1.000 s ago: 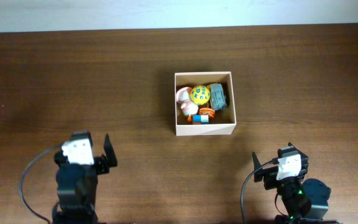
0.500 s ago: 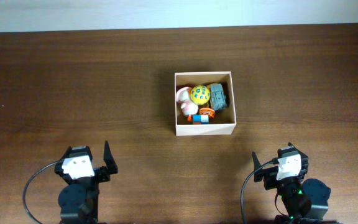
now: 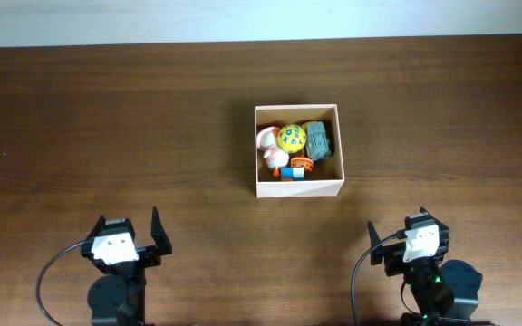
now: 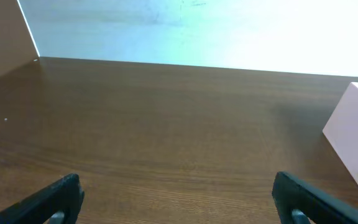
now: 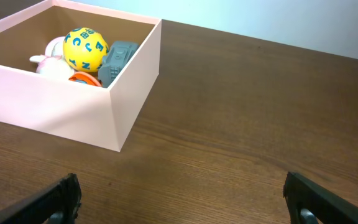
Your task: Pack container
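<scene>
cream-white square cardboard container (image 3: 297, 188), holding coloured toys (image 3: 291, 139), lies ahead of the empty, wide-open left gripper (image 4: 178, 200) and right gripper (image 5: 188, 202); parking both well clear looks wisest.

Dark brown wood-grain counter (image 3: 107, 118), smooth, faintly sheened. Square cream-white container (image 5: 61, 118) of thin matt card, tan cardboard inside. Round yellow ball (image 5: 85, 48) with blue marks, smooth, plastic-looking. Blocky grey toy (image 5: 118, 59), matt, ridged.
</scene>
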### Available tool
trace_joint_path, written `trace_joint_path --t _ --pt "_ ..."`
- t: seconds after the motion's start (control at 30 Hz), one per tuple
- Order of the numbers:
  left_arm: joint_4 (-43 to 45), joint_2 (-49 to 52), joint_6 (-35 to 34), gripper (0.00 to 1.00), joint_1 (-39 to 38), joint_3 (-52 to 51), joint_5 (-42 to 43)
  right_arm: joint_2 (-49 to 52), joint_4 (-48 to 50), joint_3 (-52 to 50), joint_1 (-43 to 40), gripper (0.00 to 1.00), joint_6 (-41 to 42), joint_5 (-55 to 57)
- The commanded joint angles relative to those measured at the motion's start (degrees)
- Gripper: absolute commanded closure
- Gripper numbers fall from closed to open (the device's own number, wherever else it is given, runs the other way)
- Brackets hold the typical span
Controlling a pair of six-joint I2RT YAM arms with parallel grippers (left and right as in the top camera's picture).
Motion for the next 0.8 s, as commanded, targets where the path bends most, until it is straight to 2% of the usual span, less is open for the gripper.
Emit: trace_joint_path --t 0.0,0.77 --pt "0.28 -0.59 0.04 0.01 0.37 -0.48 0.20 -0.61 0.11 -0.42 0.37 0.01 -0.44 -0.50" --pt "0.28 -0.59 0.04 0.01 0.37 -0.48 0.20 -0.61 0.11 -0.42 0.35 0.00 -0.44 -0.50"
